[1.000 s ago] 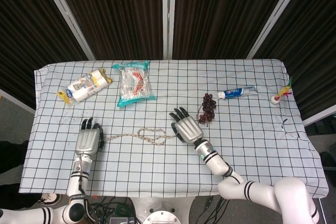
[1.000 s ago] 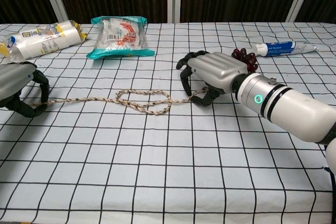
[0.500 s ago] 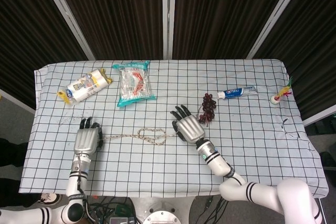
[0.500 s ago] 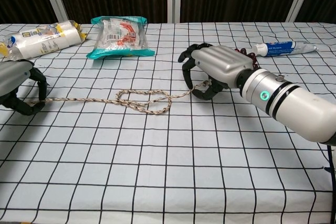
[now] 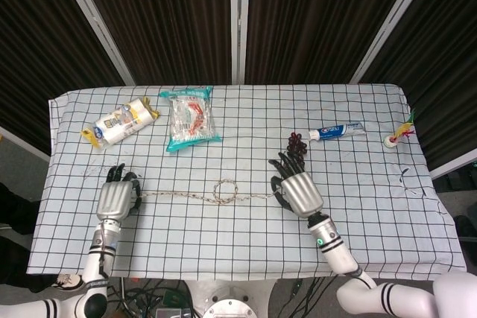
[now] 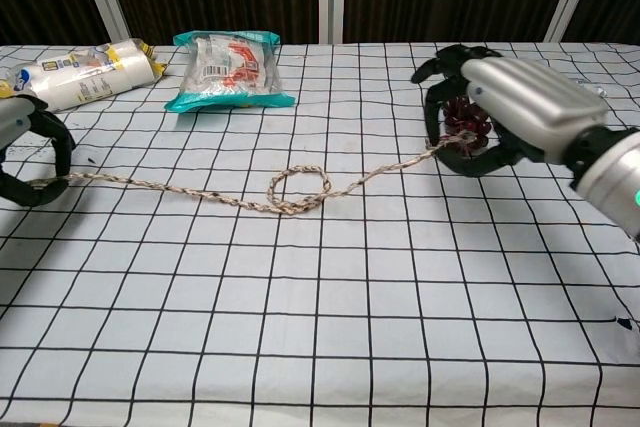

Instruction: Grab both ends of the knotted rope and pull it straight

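Observation:
A tan braided rope (image 5: 195, 196) (image 6: 200, 191) lies stretched across the checked tablecloth, with one small loop of knot (image 5: 226, 190) (image 6: 297, 190) left near its middle. My left hand (image 5: 116, 199) (image 6: 22, 152) grips the rope's left end at the table's left side, fingers curled round it. My right hand (image 5: 297, 191) (image 6: 510, 112) pinches the right end, lifted slightly off the cloth, so the rope rises toward it. The rope's right end shows between the right hand's fingers.
A bunch of dark grapes (image 5: 296, 144) (image 6: 466, 117) sits just behind my right hand. A toothpaste tube (image 5: 335, 132) lies beyond it. A teal snack bag (image 5: 191, 118) (image 6: 227, 69) and a yellow-white packet (image 5: 121, 121) (image 6: 80, 71) lie at the back left. A small toy (image 5: 400, 134) stands at the right edge.
Both hands have moved apart, the right one far to the right and up. The rope has drawn out and its loose double tangle has shrunk to one small loop.

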{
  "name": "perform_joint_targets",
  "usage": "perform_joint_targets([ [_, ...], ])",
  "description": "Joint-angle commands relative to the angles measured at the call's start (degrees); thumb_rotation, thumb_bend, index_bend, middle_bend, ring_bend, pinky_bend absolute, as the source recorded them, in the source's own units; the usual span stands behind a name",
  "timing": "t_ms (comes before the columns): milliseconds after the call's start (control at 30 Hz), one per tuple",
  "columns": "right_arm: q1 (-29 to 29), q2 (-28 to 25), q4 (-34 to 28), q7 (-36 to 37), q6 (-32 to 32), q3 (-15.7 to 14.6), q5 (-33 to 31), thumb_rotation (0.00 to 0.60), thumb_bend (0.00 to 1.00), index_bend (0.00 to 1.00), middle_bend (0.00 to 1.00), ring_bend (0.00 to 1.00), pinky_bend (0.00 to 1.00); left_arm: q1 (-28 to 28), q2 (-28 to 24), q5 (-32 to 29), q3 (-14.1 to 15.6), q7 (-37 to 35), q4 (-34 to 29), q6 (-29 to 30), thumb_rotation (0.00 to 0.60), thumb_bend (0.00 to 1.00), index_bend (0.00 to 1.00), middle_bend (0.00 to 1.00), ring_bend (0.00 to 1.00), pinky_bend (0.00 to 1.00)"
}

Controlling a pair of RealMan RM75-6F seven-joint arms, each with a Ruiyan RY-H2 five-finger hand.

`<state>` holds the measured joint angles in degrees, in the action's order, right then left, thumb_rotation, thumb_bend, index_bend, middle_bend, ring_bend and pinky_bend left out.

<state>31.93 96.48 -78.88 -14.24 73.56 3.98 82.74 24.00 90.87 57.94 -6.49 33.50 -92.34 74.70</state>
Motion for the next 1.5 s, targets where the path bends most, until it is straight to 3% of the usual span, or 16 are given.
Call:
perform_joint_targets([
  [33, -4.1, -3.9, -2.7, 1.3, 4.3, -2.4, 1.6, 0.600, 0.38, 0.66, 0.16, 0.00, 0.00, -1.4, -2.8, 3.0, 1.6, -3.0, -1.2, 0.4, 0.600, 0.37, 0.58, 0.26, 0.00, 0.06],
  [333, -11.9, -10.6, -1.2, 8.1, 10.5, -5.9, 3.3, 0.600, 0.38, 0.67, 0.18, 0.00, 0.00, -4.6, -7.8, 9.5, 4.7, -10.5, -0.4, 1.3, 0.600, 0.37, 0.58, 0.27, 0.00, 0.05],
  [700, -16.7, -10.8, 5.6, 15.5, 10.2, -6.4, 2.1, 0.600, 0.38, 0.68, 0.18, 0.00, 0.00, -5.6, -7.7, 12.6, 5.7, -19.0, 6.7, -2.3, 0.600, 0.37, 0.58, 0.28, 0.00, 0.05],
  [1500, -19.0, -8.8, 9.7, 13.4, 5.5, -5.9, 2.8, 0.600, 0.38, 0.68, 0.18, 0.00, 0.00, -5.8, -3.3, 13.5, 4.9, -21.8, 16.0, -6.7, 0.600, 0.37, 0.58, 0.28, 0.00, 0.05],
])
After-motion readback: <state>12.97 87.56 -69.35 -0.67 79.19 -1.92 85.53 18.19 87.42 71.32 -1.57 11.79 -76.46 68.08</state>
